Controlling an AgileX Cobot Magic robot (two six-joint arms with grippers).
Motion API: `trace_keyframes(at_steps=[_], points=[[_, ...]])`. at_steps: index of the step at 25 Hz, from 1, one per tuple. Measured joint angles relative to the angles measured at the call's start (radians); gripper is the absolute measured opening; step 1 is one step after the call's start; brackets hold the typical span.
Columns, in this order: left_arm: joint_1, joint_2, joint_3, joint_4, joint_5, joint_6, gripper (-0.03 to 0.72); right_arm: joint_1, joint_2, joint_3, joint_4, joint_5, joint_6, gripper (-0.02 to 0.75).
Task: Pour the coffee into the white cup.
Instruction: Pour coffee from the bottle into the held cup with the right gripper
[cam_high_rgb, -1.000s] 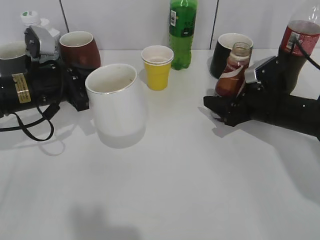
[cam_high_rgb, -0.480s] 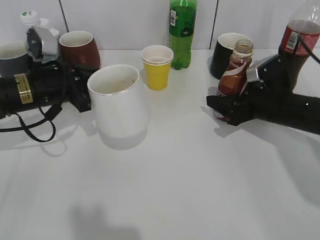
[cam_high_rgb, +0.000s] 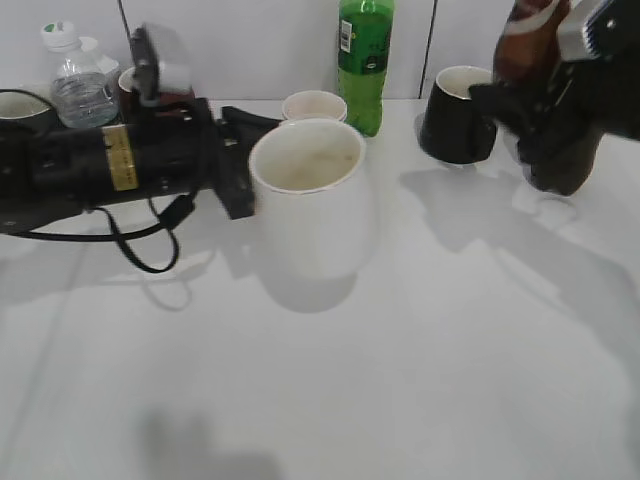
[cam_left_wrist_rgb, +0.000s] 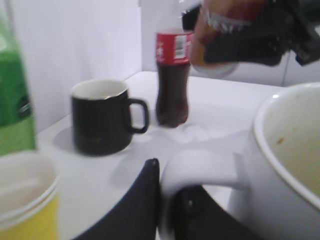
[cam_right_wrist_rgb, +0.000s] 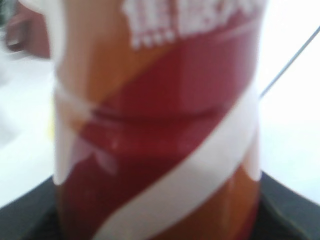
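The white cup (cam_high_rgb: 310, 205) is held up off the table, slightly tilted, near the picture's centre. My left gripper (cam_high_rgb: 238, 165) is shut on its handle, and the left wrist view shows the fingers (cam_left_wrist_rgb: 167, 200) clamped around the handle beside the cup's wall (cam_left_wrist_rgb: 290, 165). My right gripper (cam_high_rgb: 530, 95) is shut on the coffee bottle (cam_high_rgb: 525, 35), a red, brown and white labelled bottle. It holds the bottle high at the upper right, well off the table and to the right of the cup. The bottle fills the right wrist view (cam_right_wrist_rgb: 160, 125) and shows at the top of the left wrist view (cam_left_wrist_rgb: 225, 25).
A black mug (cam_high_rgb: 455, 105) stands at the back right. Beside it a cola bottle (cam_left_wrist_rgb: 172, 80) stands under my right arm. A green bottle (cam_high_rgb: 365, 60) and a yellow paper cup (cam_high_rgb: 313, 102) stand behind the white cup. A water bottle (cam_high_rgb: 78, 85) is at far left.
My left gripper has carried the white cup right, toward the centre. My right gripper has lifted the coffee bottle off the table, up and to the right.
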Motion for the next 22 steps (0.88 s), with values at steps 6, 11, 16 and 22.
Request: trace_keyframes(at_steps=[6, 11, 16, 22], points=[[-0.125, 0.0, -0.075, -0.06, 0.11, -0.017, 0.042, 0.0, -0.133, 0.0, -0.003, 0.052, -0.148, 0.528], [-0.195, 0.01, -0.144, -0.075, 0.223, -0.051, 0.042, 0.0, -0.163, -0.024, -0.043, 0.108, -0.248, 0.528], [-0.238, 0.029, -0.19, -0.084, 0.266, -0.073, 0.042, 0.0, -0.163, -0.069, -0.109, 0.127, -0.347, 0.528], [-0.276, 0.048, -0.197, -0.098, 0.285, -0.083, 0.042, 0.0, -0.163, -0.073, -0.117, 0.129, -0.516, 0.528]])
